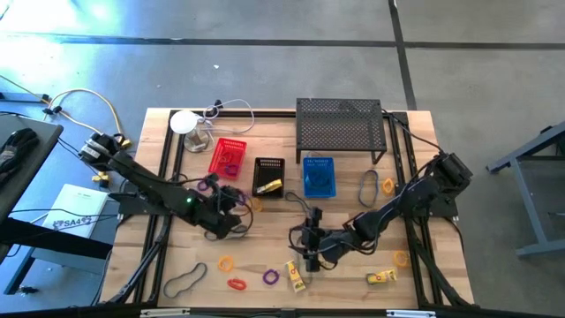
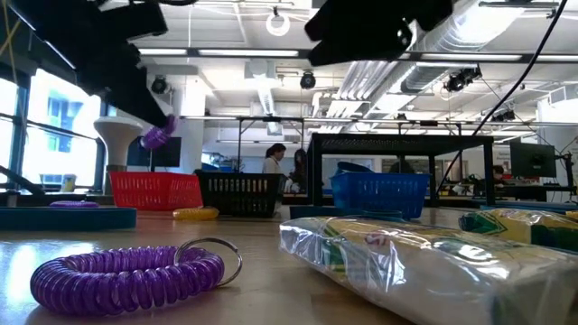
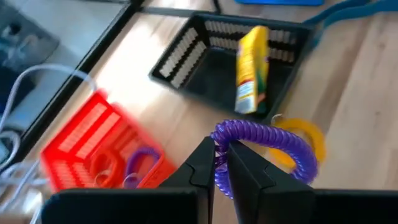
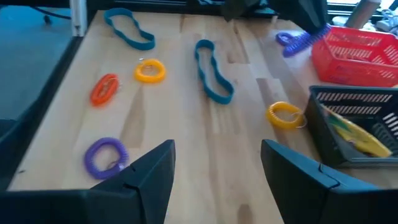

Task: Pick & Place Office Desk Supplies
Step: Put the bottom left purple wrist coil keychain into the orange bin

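Observation:
My left gripper (image 1: 212, 187) hangs just near of the red basket (image 1: 227, 156), shut on a purple coil ring (image 3: 273, 142). The same ring also shows in the low view (image 2: 158, 135), above the table. The red basket (image 3: 93, 149) holds a few rings. The black basket (image 3: 211, 68) holds a yellow pack (image 3: 252, 68). My right gripper (image 4: 217, 168) is open over bare wood at mid-table (image 1: 311, 246). Toward the near edge of the table lie a purple ring (image 4: 104, 154), an orange ring (image 4: 104, 88), a yellow ring (image 4: 150, 70) and a rubber-band loop (image 4: 212, 71). My left gripper pinches one side of the purple coil ring's loop (image 3: 219, 163) between its two fingers. The fingers slant downward toward the far side. The rest of the ring juts out past the fingertips, lifted clear of the table and above a yellow ring (image 3: 306, 134) lying on the wood.
A blue basket (image 1: 319, 176) stands right of the black one, and a black mesh shelf (image 1: 340, 126) stands behind them. A white round object with a cable (image 1: 184, 122) is at the far left. Yellow packs (image 1: 295, 275) (image 1: 380, 277), rings and a grey loop (image 1: 184, 280) lie along the near edge.

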`<action>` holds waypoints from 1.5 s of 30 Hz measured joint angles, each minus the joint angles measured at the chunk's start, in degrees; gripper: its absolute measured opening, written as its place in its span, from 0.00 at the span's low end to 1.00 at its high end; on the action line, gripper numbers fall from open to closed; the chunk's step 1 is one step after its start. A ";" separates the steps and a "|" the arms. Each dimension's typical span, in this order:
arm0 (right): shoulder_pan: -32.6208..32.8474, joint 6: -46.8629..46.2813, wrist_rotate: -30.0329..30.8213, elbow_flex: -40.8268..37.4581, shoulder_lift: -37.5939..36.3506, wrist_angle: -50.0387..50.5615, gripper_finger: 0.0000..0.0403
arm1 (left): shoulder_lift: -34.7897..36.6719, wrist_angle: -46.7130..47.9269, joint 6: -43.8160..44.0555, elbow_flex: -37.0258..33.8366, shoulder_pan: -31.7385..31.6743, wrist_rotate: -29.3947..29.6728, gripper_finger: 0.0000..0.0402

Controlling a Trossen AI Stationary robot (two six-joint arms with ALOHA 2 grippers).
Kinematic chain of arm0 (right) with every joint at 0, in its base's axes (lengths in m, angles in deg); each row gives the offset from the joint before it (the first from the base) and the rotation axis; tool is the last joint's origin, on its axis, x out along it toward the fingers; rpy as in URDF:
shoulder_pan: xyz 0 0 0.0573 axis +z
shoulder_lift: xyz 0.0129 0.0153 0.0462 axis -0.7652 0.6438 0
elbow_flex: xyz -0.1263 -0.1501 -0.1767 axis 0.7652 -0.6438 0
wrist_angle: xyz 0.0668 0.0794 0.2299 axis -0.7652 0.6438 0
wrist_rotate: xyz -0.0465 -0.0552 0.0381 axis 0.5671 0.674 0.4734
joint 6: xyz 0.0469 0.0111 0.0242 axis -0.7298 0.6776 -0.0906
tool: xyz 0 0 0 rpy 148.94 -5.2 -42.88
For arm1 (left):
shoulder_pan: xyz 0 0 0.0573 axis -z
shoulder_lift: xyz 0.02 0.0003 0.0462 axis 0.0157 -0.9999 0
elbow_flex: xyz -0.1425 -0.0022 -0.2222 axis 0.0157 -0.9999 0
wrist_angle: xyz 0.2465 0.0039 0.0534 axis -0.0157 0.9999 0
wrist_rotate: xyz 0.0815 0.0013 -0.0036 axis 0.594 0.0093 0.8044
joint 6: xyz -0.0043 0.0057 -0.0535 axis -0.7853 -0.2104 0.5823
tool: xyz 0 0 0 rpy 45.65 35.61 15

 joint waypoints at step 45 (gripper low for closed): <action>-2.34 -13.62 -5.43 0.01 4.11 -0.94 0.56 | 12.42 7.69 -48.06 0.68 -50.79 -29.83 0.06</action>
